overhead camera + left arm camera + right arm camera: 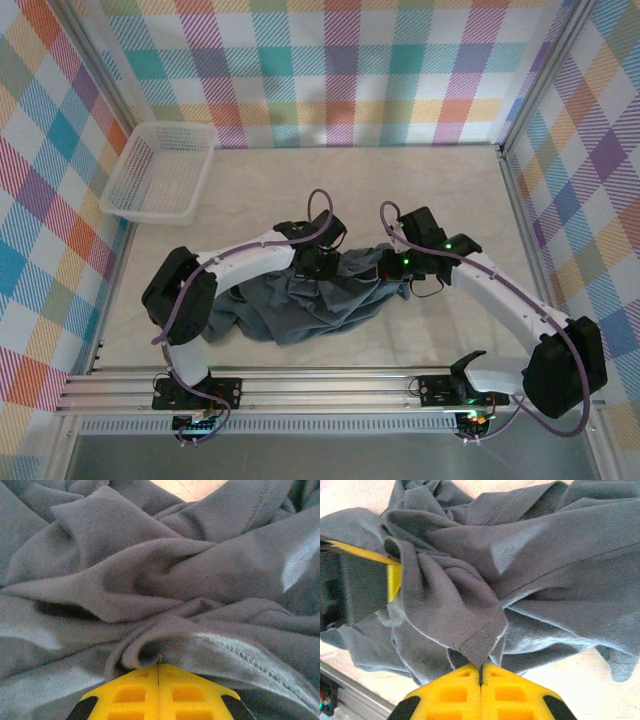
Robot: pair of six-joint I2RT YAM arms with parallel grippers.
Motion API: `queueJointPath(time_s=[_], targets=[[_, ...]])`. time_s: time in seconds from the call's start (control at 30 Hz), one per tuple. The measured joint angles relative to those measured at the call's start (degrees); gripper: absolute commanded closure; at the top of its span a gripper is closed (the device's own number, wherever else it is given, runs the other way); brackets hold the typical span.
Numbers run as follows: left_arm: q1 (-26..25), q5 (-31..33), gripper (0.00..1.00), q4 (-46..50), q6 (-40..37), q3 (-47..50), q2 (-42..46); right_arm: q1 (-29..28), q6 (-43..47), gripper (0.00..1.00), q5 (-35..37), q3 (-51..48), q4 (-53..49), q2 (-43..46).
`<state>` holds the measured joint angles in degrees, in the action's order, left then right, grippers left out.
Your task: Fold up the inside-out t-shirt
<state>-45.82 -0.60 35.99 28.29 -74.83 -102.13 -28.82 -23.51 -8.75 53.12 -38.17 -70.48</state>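
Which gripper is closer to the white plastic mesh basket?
Left. The left gripper is down and right of the basket in the top view; the right gripper is farther right.

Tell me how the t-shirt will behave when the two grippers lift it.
Probably floppy: the t-shirt lies in soft crumpled folds, so it should sag between the left gripper and right gripper. Likely light; the thin hem pinched at the tips might slip.

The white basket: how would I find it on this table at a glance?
Look at the pale table walled in by bright plaid panels. In its far-left corner sits the basket. It is rigid white mesh; the t-shirt mid-table is a crumpled blue-grey heap.
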Motion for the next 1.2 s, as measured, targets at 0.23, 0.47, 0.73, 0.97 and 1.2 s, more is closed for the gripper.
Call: queueJointPath(time_s=[0.23, 0.47, 0.73, 0.97, 1.2], targets=[[7.02, -13.14, 1.0, -3.91, 2.49, 0.09, 17.81, 3.93, -2.29, 1.0, 1.86, -2.14, 1.11, 3.52], [11.26, -21.64, 1.0, -6.05, 3.89, 1.81, 24.87, 5.49, -3.54, 1.0, 0.79, -2.45, 2.62, 4.37], [15.39, -25.49, 1.0, -5.75, 3.82, 7.76, 28.76, 10.67, -6.78, 1.0, -3.96, -5.7, 5.57, 10.45], [0.83, -27.39, 0.88, -11.74, 1.62, 6.58, 22.77, 10.91, -13.64, 0.74, 0.87, -11.5, 5.73, 12.94], [-8.87, -19.12, 0.53, -13.11, -2.32, 5.75, 15.23, 11.28, -19.47, 0.6, 11.91, -15.74, 1.62, 25.51]])
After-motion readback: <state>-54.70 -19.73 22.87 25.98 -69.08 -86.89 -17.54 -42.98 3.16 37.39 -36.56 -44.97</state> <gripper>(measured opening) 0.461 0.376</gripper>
